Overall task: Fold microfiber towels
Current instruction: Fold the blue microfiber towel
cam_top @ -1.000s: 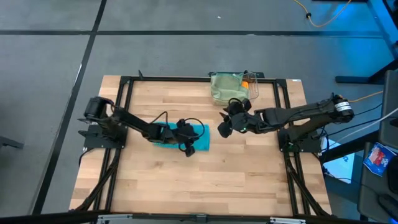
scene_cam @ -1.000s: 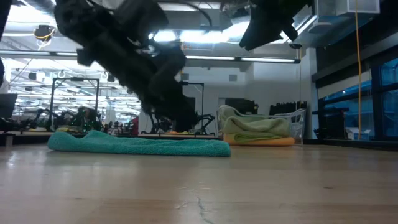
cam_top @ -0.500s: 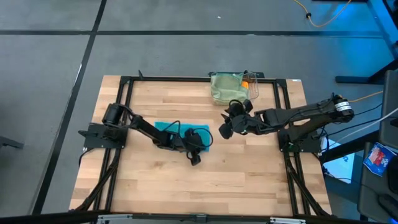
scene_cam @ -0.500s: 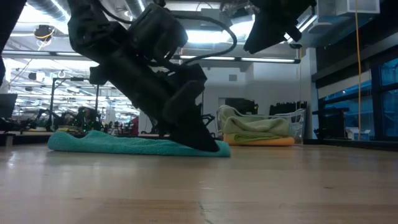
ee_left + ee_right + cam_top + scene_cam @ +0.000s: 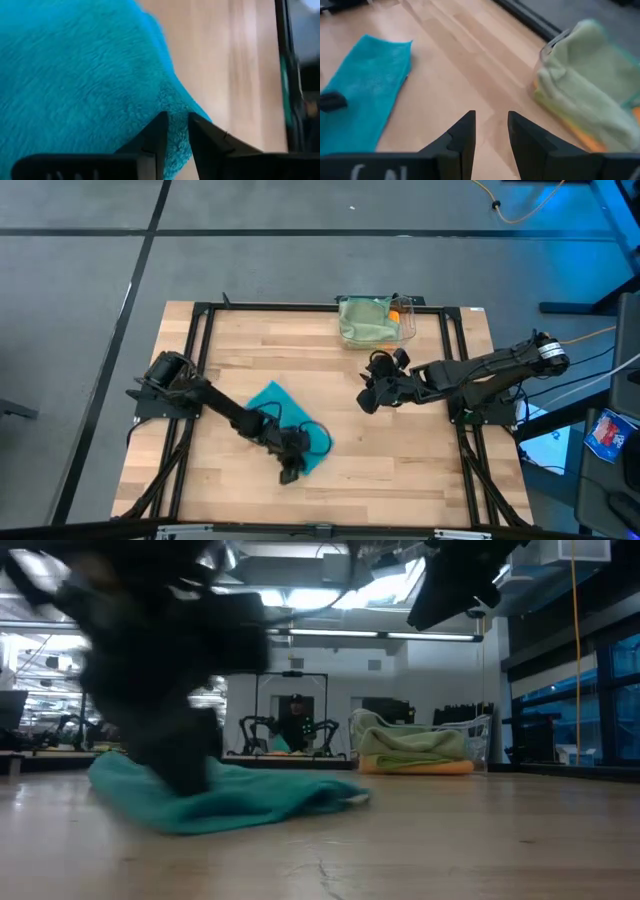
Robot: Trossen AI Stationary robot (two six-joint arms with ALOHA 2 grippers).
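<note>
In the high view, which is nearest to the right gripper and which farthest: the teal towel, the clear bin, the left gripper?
From the right gripper, mid-table:
1. Clear bin, at the far edge, holding towels.
2. Teal towel, toward the left arm's side.
3. Left gripper, at the towel's near corner.

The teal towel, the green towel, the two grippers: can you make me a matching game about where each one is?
Things:
1. teal towel
2. green towel
3. left gripper
4. right gripper

Places:
A. in the clear bin at the table's far edge
B. lifted above bare wood, holding nothing
C. lying on the table, folded, near the middle
D. low at the teal towel's near corner

Pairs: 1-C, 2-A, 3-D, 4-B
</note>
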